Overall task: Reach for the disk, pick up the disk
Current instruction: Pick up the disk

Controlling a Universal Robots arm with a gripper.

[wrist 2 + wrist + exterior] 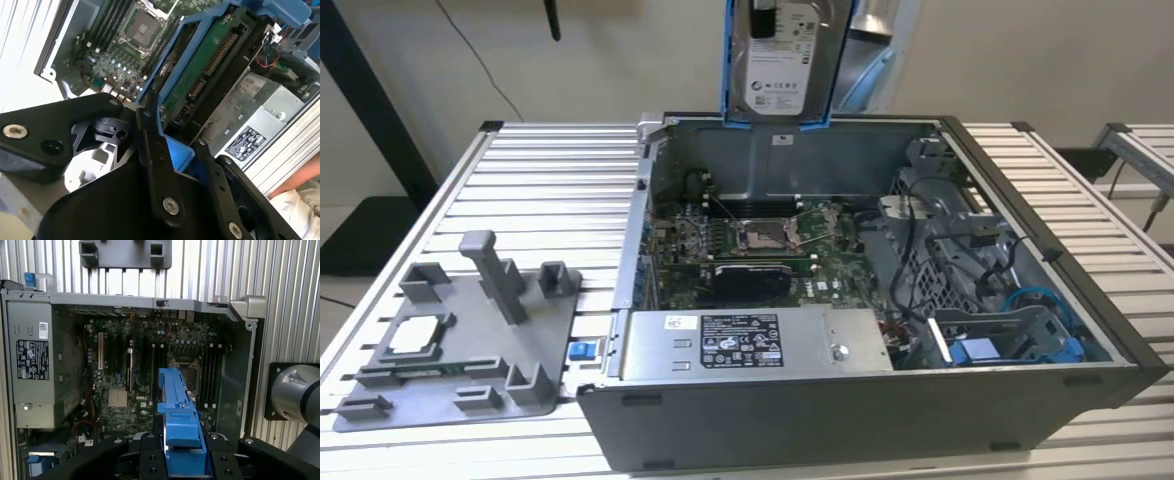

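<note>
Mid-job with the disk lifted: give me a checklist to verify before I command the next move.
1. Is the gripper shut on the disk? Ok: it clamps the blue bracket in both wrist views.
2. Is the disk above the computer case? Ok: the exterior view shows it raised over the back wall.
3. Is the disk hanging upright? Ok.
4. Is the disk's connector free of cables? Ok in the second wrist view.
5. Is the grip firm? Cannot tell.

The pincer [167,150] is matte black, built of flat angular bars and plates pinned with round silver screws [170,205] around a white core [95,162]. The arm's joint [296,394] is a smooth silver-grey cylinder on a black square plate. In the exterior view, silver-grey arm [870,55] shows near twelve o'clock.
</note>
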